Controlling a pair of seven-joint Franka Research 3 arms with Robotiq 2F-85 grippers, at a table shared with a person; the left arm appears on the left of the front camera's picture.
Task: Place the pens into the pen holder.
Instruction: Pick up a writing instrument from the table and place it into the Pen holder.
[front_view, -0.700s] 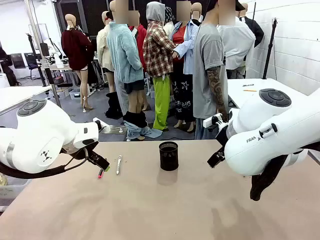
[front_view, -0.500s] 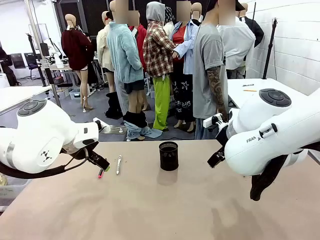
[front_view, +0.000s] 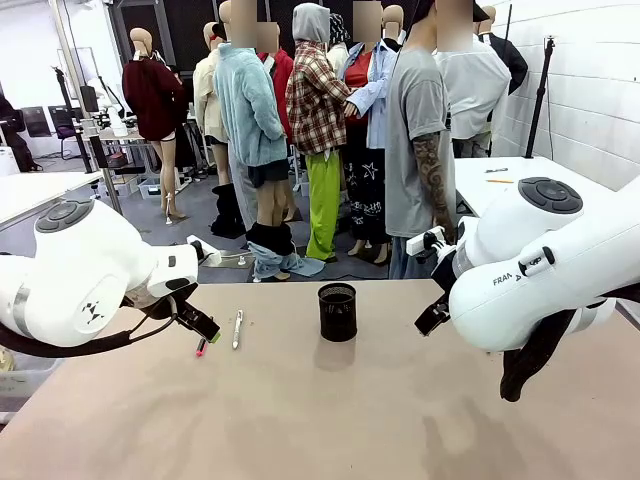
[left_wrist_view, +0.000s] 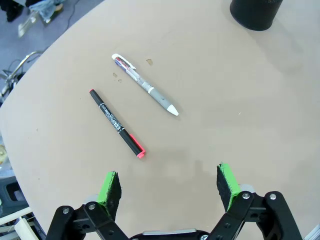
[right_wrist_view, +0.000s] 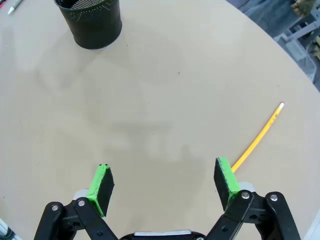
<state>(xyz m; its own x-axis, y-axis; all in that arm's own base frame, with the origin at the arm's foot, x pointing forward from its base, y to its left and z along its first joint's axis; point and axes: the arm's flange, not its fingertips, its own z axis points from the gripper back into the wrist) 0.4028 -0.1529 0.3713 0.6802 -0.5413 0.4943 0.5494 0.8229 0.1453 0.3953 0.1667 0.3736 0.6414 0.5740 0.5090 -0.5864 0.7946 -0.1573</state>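
The black wire-mesh pen holder (front_view: 338, 311) stands upright near the table's far middle, also seen in the left wrist view (left_wrist_view: 255, 11) and the right wrist view (right_wrist_view: 91, 21). A black pen with a pink-red tip (left_wrist_view: 117, 123) and a white-silver pen (left_wrist_view: 144, 85) (front_view: 237, 329) lie side by side on the table, left of the holder. My left gripper (left_wrist_view: 170, 186) hangs open above the table, just short of them. An orange-yellow pencil (right_wrist_view: 258, 137) lies by my open right gripper (right_wrist_view: 163, 183), its near end hidden behind one pad.
The tan table (front_view: 320, 410) has a straight far edge. A person in a grey shirt (front_view: 420, 150) stands behind the far side. Floor clutter and cables lie beyond the edge (left_wrist_view: 30, 20).
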